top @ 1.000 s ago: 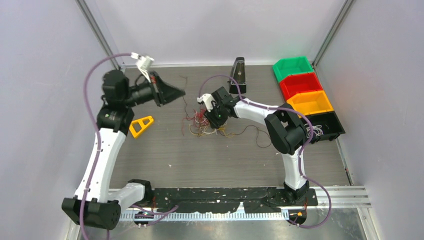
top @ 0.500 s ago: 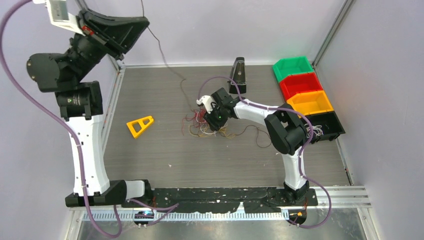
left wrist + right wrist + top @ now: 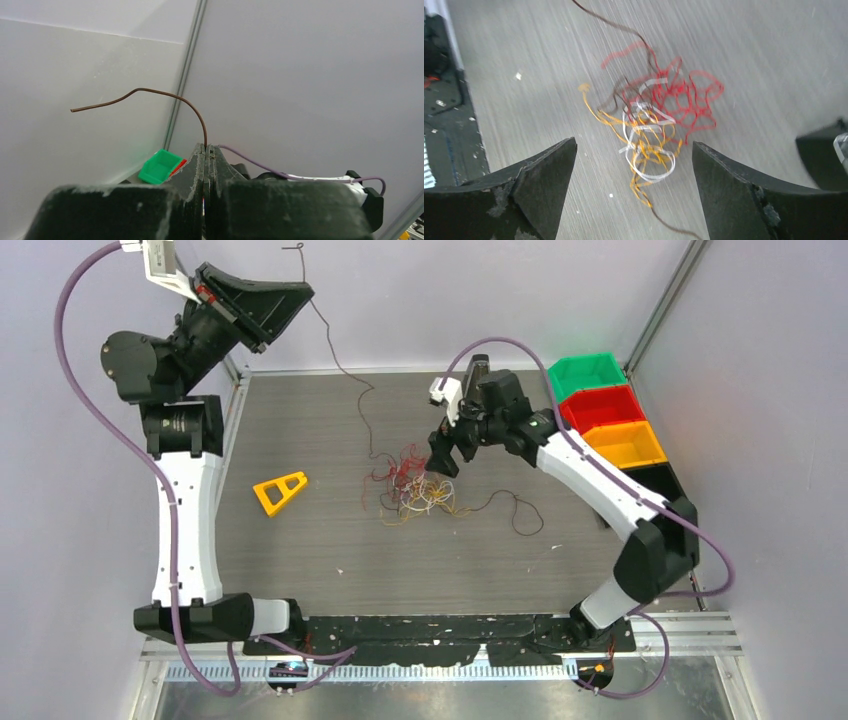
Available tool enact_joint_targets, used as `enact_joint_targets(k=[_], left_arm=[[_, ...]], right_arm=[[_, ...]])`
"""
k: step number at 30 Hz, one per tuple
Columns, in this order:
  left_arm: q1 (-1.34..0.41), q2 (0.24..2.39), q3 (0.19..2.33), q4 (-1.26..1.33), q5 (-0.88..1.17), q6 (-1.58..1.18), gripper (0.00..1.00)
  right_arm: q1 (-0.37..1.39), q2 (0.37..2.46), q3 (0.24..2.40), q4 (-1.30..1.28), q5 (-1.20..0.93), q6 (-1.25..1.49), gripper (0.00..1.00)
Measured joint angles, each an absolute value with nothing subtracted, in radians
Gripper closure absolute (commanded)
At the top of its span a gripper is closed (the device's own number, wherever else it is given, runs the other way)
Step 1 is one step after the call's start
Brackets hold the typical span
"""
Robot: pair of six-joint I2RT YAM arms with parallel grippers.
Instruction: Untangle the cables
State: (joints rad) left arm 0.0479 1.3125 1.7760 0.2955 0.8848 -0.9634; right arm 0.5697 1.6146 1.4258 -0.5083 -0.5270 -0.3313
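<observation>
Untangling at an early stage. The cables (image 3: 415, 485) lie as one knot of red, orange, white and dark strands near the middle of the table (image 3: 300, 560), and most of them are judged not yet separated. A single dark brown cable (image 3: 336, 362) is held high above the far left corner of the table by the left gripper (image 3: 300, 288). From there it runs down to the left edge of the knot, where its lower end appears to be threaded among the red loops, so this first strand cannot be counted as freed. One loose dark strand (image 3: 517, 510) lies just right of the knot, with one end apparently reaching into it. In the left wrist view the jaws of the left gripper (image 3: 205, 147) are seen pressed together on the brown cable (image 3: 165, 92), whose free end curls out above them. The right gripper (image 3: 445, 455) hangs over the far right side of the knot. In its own wrist view the right gripper (image 3: 634, 145) is seen spread wide, nothing is held, and the cables (image 3: 654, 120) lie between and beyond the fingertips; whether the fingertips touch the strands cannot be told. A yellow triangular part (image 3: 280, 490) lies well apart on the left, and coloured bins (image 3: 610, 425) stand along the right edge.
</observation>
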Motion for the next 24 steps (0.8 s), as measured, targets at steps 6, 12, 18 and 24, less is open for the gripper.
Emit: enact_joint_targets(k=[6,12,18,24], left_arm=[[0.048,1.334,1.779,0.299,0.882,-0.970,1.00],[0.056,1.334,1.810,0.302,0.882,-0.972,1.00],[0.072,1.331,1.832,0.303,0.879,-0.973,1.00],[0.098,1.317,1.810,0.291,0.863,-0.964,1.00]], right_arm=[[0.629,1.573,1.407,-0.321,-0.617,-0.287,0.08],[0.686,1.777,1.416,-0.157,-0.621,-0.247,0.10],[0.709,1.942,1.454,-0.060,-0.604,-0.252,0.50],[0.718,1.977,1.521,0.001,-0.539,-0.239,0.94]])
